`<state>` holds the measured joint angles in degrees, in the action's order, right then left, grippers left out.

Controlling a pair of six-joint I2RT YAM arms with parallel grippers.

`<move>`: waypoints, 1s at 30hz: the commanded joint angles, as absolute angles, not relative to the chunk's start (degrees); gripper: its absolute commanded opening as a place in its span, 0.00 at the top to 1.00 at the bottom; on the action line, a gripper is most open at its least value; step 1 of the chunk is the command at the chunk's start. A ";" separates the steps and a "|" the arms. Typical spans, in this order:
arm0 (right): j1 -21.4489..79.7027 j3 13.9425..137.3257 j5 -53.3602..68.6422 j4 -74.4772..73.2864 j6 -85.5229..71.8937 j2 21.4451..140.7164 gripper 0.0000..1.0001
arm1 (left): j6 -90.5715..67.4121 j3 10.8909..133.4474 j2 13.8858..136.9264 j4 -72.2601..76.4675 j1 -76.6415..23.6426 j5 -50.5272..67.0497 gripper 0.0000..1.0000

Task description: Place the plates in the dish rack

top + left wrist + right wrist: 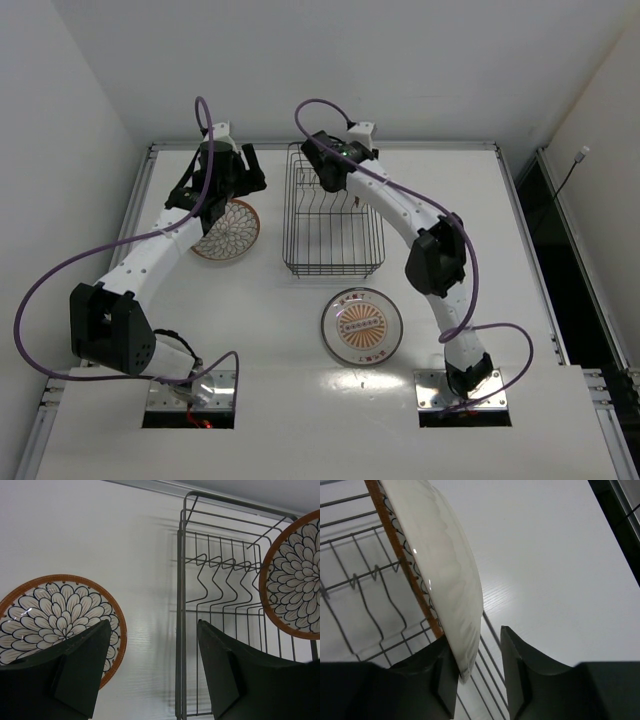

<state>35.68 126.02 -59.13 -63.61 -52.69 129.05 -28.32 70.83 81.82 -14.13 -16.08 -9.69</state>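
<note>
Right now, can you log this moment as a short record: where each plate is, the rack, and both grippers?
racked plate: flower-patterned, standing on edge in the dish rack, white underside towards the right wrist camera
left plate: flower-patterned, flat and face up on the table, left of the rack
medallion plate: flat and face up, between the rack and the arm bases
left gripper: open, above the left plate, holding nothing
right gripper: jaws parted around the racked plate's rim, with a gap at one finger
left to load: two plates
</note>
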 commanded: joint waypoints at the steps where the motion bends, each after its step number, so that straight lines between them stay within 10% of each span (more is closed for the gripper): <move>1: 39.02 125.43 -63.10 -62.14 -52.38 127.97 0.66 | -28.04 71.37 79.72 -13.01 -16.17 -9.49 0.33; 19: 44.64 114.18 -59.76 -61.79 -52.56 114.98 0.27 | -28.04 71.37 80.24 -12.48 -16.17 -8.96 0.33; 30: 44.74 59.01 -35.98 -40.63 -52.11 64.12 0.11 | -27.51 71.37 80.24 -12.48 -16.17 -9.58 0.33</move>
